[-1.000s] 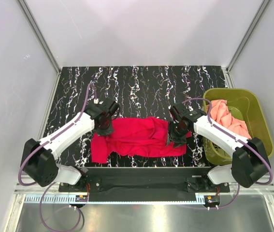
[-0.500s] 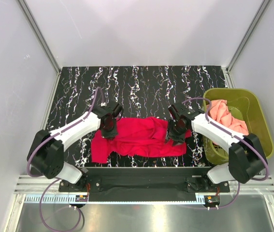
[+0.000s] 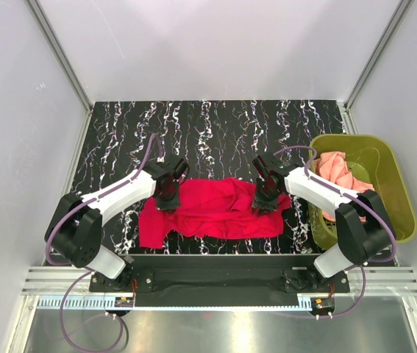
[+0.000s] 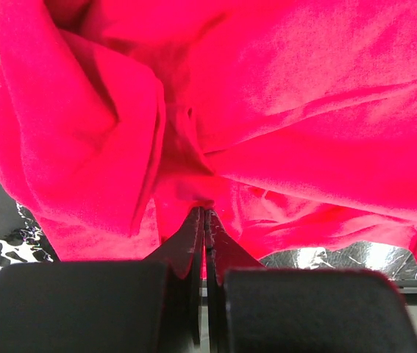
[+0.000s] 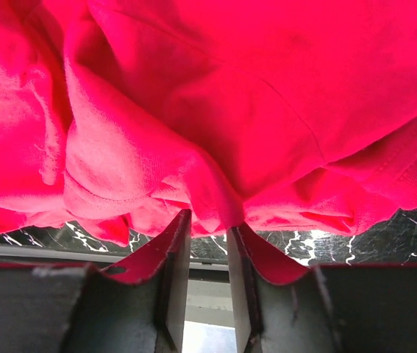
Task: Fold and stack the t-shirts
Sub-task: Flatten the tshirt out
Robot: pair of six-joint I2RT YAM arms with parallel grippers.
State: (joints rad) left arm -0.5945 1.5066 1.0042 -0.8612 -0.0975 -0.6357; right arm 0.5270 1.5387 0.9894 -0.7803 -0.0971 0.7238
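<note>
The crimson red t-shirt (image 3: pixel 208 209) lies crumpled across the near middle of the black marbled table (image 3: pixel 215 132). My left gripper (image 3: pixel 168 197) is at its far left part. In the left wrist view the gripper (image 4: pixel 205 211) is shut, its tips just over the red t-shirt (image 4: pixel 282 95). My right gripper (image 3: pixel 265 200) is at the shirt's far right part. In the right wrist view the gripper (image 5: pixel 209 224) is nearly closed, with a fold of the red t-shirt (image 5: pixel 215 110) at the tips, not yet gripped. The salmon-pink t-shirt (image 3: pixel 343 175) lies bunched in the basket.
The olive-green plastic basket (image 3: pixel 393 193) stands at the table's right edge, close to the right arm. White walls enclose the table on the left, back and right. The black rail with the arm bases runs along the near edge.
My left gripper has moved down over the shirt's far left part. My right gripper has shifted slightly left and farther away. The shirt's outline has hardly changed.
</note>
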